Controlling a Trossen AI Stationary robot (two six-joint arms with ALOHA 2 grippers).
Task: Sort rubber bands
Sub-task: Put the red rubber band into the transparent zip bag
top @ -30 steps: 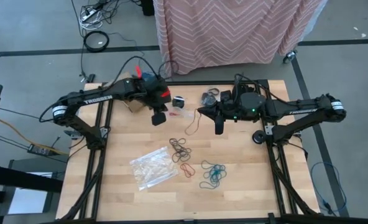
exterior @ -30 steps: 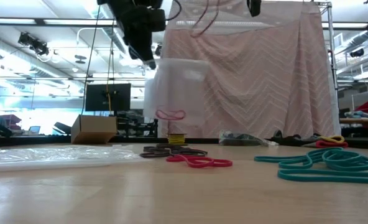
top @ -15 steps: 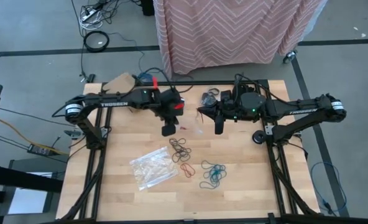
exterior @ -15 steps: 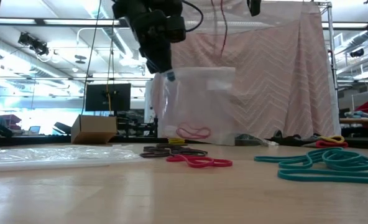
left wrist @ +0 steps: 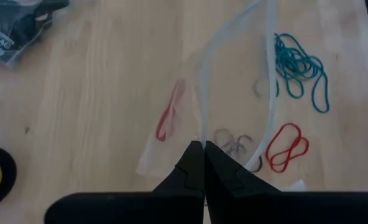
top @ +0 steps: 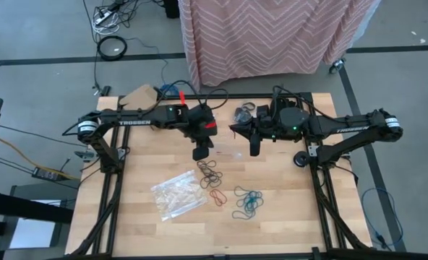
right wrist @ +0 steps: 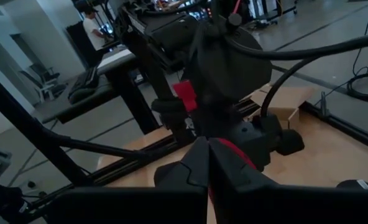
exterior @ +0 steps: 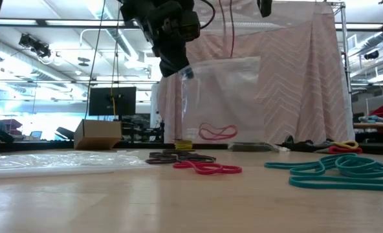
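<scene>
- Holding a clear bag [exterior: 220, 97] above the table, my left gripper [top: 199, 153] was clamped on its edge; one red band [exterior: 217, 133] lay inside.
- My right gripper [top: 254, 149] hung closed, pinching a red band's [exterior: 232, 32] loop.

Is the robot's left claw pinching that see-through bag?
Touching. In the low view the left gripper is shut on the top corner of the clear bag, which hangs from it above the table with a red rubber band inside.

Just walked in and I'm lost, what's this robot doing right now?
It's sorting rubber bands. The left gripper is shut on the top edge of a clear bag, holding it in the air with a red band inside. The right gripper is shut and hangs beside it. Black, red and teal bands lie on the table.
</scene>
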